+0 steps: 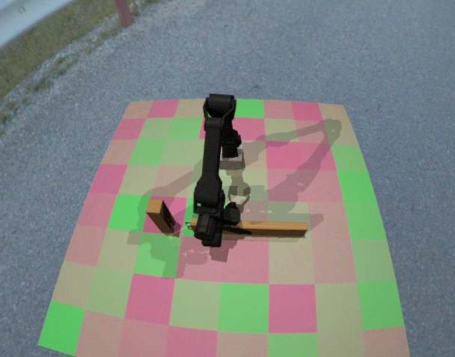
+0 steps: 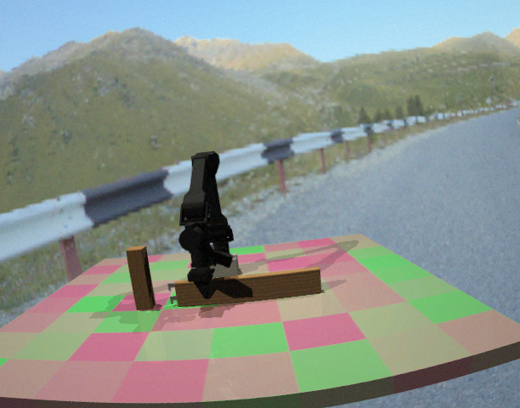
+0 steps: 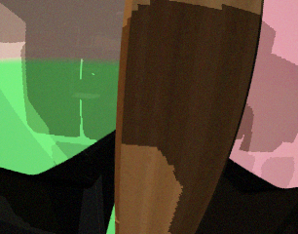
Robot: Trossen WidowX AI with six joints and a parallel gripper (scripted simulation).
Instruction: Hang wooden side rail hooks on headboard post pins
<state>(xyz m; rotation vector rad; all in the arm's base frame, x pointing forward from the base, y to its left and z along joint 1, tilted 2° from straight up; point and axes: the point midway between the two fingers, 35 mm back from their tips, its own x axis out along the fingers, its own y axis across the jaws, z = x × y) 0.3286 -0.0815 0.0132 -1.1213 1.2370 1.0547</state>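
The wooden side rail stands on its long narrow edge on the table, along its length. Its two steel hooks, the upper hook and the lower hook, point toward the headboard post, apart from it. The post stands upright, left of the rail, with its dark slot facing the rail; the pins cannot be made out. My gripper is shut on the rail near its hook end, a finger against each side face.
The checkered table carries everything. The arm's base stands behind the rail, and the arm reaches forward over it. The arm's shadows fall around the post and the rail.
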